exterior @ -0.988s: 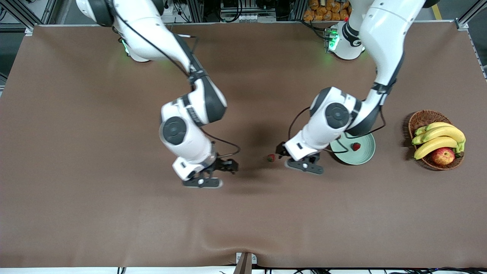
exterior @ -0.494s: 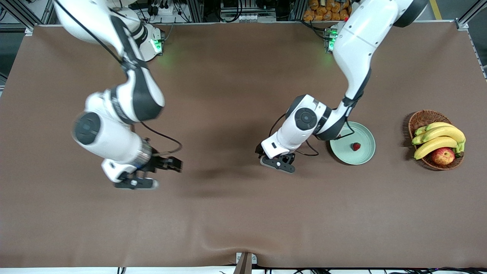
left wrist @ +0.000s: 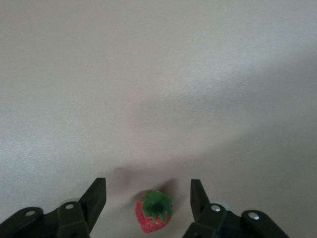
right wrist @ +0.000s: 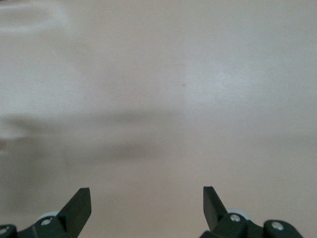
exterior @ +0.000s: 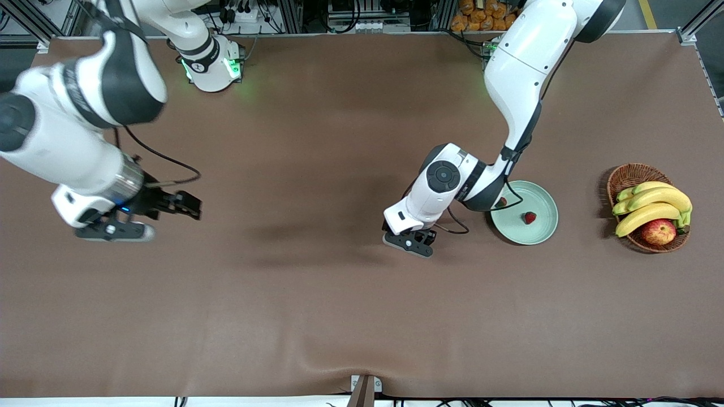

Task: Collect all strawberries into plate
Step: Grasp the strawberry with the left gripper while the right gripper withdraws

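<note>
Brown tabletop (exterior: 317, 316) is carrying a small red strawberry (left wrist: 154, 217) sitting between the left end effector's (left wrist: 148, 196) open, empty fingers, while the open right end effector (exterior: 144, 212) is moving away.

A brown cloth (exterior: 317, 113) covers the table, with aluminium framing (exterior: 34, 22) and cables along its top edge.

A plate (exterior: 537, 230) lies on the surface (exterior: 339, 316) toward the left arm's end, with two strawberries (exterior: 529, 217) in it. A basket (exterior: 621, 180) holding bananas (exterior: 650, 204) and an apple (exterior: 658, 232) sits beside the plate, closer to that end. Another strawberry (left wrist: 154, 211) lies on the surface between the left hand's (left wrist: 148, 198) fingers (left wrist: 95, 197), near the plate. The right hand (exterior: 169, 204) hangs over the right arm's end.
</note>
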Action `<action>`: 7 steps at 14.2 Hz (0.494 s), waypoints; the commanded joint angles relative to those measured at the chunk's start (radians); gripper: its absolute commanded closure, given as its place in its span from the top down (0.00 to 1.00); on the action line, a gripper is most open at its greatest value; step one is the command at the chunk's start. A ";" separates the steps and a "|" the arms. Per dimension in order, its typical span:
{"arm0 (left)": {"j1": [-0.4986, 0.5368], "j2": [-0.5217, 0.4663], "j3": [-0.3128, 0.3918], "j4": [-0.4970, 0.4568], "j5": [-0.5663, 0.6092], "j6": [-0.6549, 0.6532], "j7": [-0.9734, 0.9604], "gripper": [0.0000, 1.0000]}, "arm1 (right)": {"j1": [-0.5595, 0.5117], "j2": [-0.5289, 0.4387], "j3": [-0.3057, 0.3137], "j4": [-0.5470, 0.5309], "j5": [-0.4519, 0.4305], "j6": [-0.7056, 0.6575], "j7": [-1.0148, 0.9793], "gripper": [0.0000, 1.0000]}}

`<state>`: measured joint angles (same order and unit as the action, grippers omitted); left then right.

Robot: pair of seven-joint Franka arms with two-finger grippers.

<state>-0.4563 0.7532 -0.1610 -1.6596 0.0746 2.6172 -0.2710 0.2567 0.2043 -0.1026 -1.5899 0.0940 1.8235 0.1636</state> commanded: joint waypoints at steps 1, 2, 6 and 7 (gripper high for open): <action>-0.002 0.014 0.004 0.015 0.030 -0.003 -0.017 0.72 | -0.112 -0.078 0.058 -0.047 -0.028 -0.042 -0.093 1.00; -0.007 0.018 0.003 0.021 0.028 -0.003 -0.017 0.71 | -0.149 -0.097 0.070 -0.045 -0.028 -0.061 -0.126 1.00; -0.010 0.026 0.003 0.020 0.033 -0.003 -0.020 0.69 | -0.324 -0.166 0.207 -0.039 -0.069 -0.165 -0.162 1.00; -0.010 0.025 0.003 0.020 0.033 -0.003 -0.022 0.65 | -0.338 -0.166 0.228 -0.032 -0.100 -0.183 -0.161 1.00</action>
<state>-0.4627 0.7666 -0.1607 -1.6593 0.0763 2.6172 -0.2710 -0.0171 0.0819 0.0461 -1.5935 0.0511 1.6649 0.0066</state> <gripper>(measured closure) 0.308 0.000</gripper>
